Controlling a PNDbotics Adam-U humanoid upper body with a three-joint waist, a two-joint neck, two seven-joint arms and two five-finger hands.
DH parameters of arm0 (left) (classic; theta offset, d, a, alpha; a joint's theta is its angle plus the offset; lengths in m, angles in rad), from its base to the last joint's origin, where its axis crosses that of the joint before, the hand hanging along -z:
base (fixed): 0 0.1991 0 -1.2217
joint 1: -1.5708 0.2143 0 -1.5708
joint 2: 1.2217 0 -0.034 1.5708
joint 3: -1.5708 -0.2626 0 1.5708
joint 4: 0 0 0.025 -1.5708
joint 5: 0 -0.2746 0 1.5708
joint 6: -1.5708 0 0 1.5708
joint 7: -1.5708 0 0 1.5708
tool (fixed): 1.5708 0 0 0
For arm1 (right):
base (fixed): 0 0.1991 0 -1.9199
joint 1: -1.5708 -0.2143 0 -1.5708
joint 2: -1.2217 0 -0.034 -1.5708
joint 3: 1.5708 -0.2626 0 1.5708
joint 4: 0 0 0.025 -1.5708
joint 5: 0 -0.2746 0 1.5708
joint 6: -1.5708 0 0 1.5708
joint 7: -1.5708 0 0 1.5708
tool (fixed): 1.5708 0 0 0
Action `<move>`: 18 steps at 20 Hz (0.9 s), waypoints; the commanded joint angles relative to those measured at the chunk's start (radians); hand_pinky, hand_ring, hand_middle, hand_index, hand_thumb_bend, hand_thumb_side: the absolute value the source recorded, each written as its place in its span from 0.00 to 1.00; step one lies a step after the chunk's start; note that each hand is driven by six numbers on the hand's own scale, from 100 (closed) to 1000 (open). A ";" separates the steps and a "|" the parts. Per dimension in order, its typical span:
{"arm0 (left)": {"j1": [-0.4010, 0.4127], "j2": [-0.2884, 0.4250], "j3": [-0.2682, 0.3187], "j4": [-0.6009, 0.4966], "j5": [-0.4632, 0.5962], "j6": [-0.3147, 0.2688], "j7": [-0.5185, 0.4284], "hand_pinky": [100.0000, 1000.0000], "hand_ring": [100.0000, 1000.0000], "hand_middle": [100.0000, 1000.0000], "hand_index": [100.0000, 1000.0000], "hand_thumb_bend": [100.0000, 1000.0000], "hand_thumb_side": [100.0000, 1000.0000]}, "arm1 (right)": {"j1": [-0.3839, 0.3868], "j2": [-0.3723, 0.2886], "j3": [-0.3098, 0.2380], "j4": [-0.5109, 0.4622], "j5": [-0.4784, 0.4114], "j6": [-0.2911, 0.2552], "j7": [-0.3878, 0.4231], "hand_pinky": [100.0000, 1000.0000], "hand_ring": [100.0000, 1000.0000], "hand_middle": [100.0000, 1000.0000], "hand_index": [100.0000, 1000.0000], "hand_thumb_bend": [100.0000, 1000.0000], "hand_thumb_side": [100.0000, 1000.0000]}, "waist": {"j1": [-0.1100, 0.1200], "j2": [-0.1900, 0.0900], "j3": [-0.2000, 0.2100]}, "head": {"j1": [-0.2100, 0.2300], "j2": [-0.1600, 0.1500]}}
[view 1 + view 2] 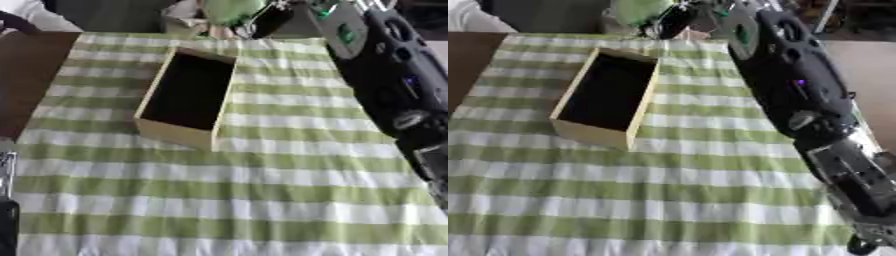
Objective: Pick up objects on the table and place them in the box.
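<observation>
A shallow wooden box [186, 97] lies open-topped on the green-and-white checked cloth [262, 190], left of centre and toward the far half of the table, its long axis running from near-left to far-right so that one short wall faces the viewer. Its dark interior shows nothing that can be made out. The robot's right arm [798, 90] stretches in from the near right edge to the far end of the table, passing well to the right of the box, and its right hand [677, 17] reaches a light green object [642, 9] at the far edge of the cloth. Whether the fingers are closed round that object cannot be told. A dark part of the left arm [7, 220] shows at the near left edge
</observation>
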 commanded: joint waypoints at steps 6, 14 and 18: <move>-0.025 -0.003 0.000 -0.019 0.014 -0.019 0.025 0.45 0.75 0.68 0.72 0.00 0.66 | -0.031 0.108 -0.031 0.070 0.144 -0.006 -0.055 0.90 0.66 0.62 0.80 0.00 0.14 | 0.008 -0.010 0.014 | -0.017 0.000; -0.026 -0.007 -0.001 -0.019 0.019 -0.020 0.028 0.45 0.75 0.68 0.72 0.00 0.67 | -0.011 0.176 -0.044 0.143 0.252 -0.020 -0.107 0.90 0.66 0.62 0.79 0.00 0.15 | 0.007 -0.003 0.024 | -0.024 -0.004; -0.026 -0.010 -0.001 -0.019 0.019 -0.017 0.023 0.45 0.75 0.68 0.72 0.00 0.67 | 0.014 0.191 -0.043 0.167 0.276 -0.031 -0.117 0.89 0.66 0.61 0.79 0.00 0.16 | 0.008 0.002 0.023 | -0.023 -0.009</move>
